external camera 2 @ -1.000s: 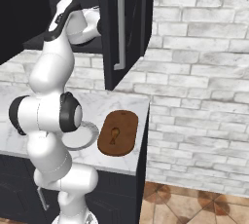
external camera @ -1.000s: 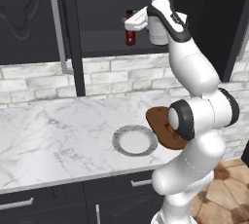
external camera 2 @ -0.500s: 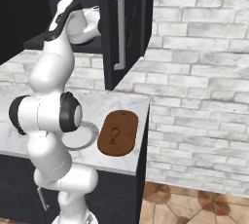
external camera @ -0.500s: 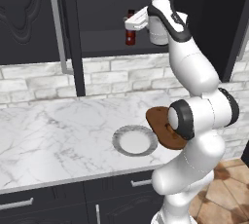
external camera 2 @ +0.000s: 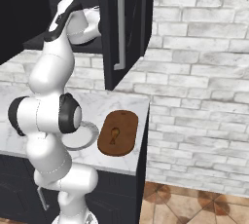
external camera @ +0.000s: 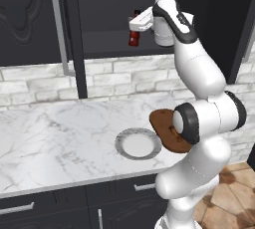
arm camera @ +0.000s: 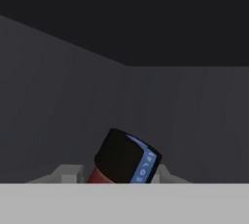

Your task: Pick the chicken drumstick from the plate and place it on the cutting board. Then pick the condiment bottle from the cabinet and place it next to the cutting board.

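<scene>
A: Setting, and where?
B: Kitchen. Marble counter (external camera: 55, 133) at 8 o'clock in the left base view; whitewashed brick wall (external camera 2: 204, 62) at 3 o'clock in the right base view.
A: Further evidence?
B: Dark wall cabinet (external camera: 30, 19) at 11 o'clock, plate (external camera: 138, 143) centre, lower drawers (external camera: 60, 205) at 7 o'clock.

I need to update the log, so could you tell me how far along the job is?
Done: the drumstick lies on the board; the plate is bare. In hand: the gripper is at the bottle inside the cabinet. Left: setting the bottle beside the board.
</scene>
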You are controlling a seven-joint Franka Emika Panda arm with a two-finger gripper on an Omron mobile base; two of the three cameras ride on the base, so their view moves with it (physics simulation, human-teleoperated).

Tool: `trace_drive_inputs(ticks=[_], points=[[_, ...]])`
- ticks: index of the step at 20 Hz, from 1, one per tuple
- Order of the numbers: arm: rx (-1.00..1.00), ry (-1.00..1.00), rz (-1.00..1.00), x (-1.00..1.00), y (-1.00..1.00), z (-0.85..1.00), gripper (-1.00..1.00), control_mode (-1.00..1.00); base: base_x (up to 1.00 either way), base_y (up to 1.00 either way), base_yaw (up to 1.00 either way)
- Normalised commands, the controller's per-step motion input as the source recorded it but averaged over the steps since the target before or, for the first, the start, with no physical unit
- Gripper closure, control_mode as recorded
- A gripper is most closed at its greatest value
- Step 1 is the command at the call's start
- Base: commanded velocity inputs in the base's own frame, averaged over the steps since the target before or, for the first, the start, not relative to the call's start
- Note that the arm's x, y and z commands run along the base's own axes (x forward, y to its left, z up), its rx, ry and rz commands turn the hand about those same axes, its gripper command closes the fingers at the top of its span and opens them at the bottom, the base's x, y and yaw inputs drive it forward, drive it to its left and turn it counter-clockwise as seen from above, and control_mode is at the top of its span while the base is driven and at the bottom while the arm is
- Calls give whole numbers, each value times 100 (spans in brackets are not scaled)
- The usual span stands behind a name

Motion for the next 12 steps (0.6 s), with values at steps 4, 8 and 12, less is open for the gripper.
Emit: trace_drive_inputs(ticks=[4,8,12], points=[[0,2,0,1,16,-4,100,-100,0,0,0],[0,0,-1,0,14,-1,100,-100,0,0,0],[0,0,-3,-3,10,0,100,-100,0,0,0]])
